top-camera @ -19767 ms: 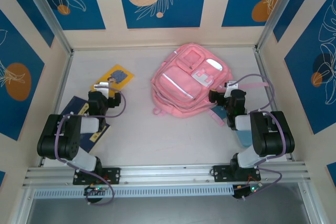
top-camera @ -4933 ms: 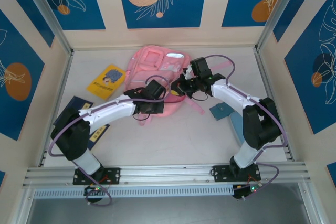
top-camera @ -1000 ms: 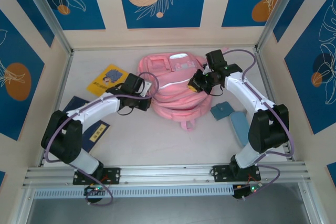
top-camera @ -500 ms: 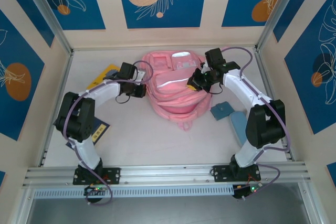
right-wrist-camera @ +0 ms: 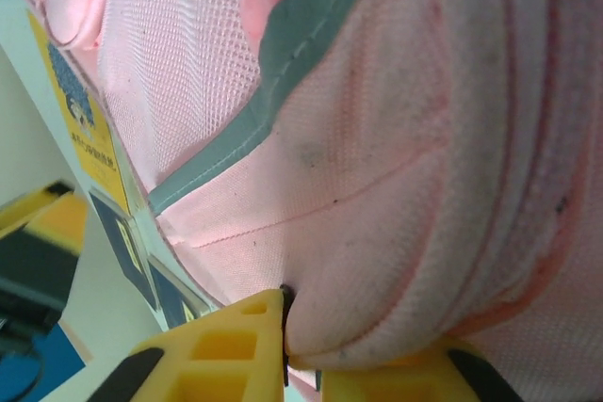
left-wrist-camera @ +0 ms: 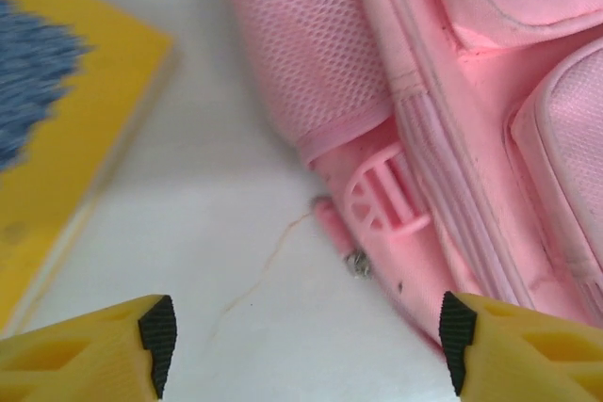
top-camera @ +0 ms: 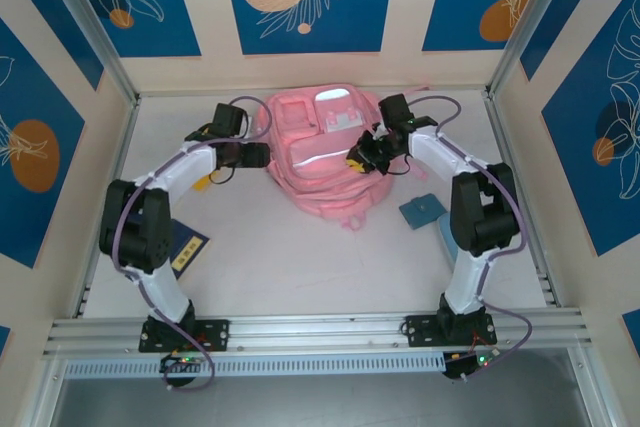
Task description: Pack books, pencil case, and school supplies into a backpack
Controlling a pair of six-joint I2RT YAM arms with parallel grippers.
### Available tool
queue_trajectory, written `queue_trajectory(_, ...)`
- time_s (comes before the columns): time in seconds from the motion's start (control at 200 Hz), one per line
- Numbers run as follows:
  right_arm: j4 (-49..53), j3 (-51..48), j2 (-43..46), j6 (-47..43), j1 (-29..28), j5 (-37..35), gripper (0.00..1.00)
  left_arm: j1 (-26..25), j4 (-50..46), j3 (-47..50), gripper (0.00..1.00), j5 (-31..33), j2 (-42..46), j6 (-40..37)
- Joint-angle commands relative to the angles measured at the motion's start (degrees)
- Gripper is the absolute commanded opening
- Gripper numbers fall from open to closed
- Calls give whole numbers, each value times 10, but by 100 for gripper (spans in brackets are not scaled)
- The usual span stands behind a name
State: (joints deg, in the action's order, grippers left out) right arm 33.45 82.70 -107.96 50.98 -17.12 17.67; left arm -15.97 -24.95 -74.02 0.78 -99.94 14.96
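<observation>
Judging the backpack [top-camera: 325, 162], upper centre on the counter [top-camera: 250, 257], soft and floppy, I'd grab seams or straps; right jaws pinch its fabric, left jaws gape empty beside it.

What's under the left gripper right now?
Bare table, between the yellow book and the backpack. From above, the left arm covers most of that book.
</observation>
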Motion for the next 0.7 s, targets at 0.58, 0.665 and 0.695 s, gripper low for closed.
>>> queue_trajectory(0.58,30,-86,172,-69,-68,-140,76,102,-216,318,100,79,270,248)
queue_trajectory(0.665,26,-102,188,-61,-75,-137,76,114,-191,348,100,69,272,255)
queue_trajectory(0.695,24,-106,193,-59,-76,-135,76,117,-181,358,100,63,271,256)
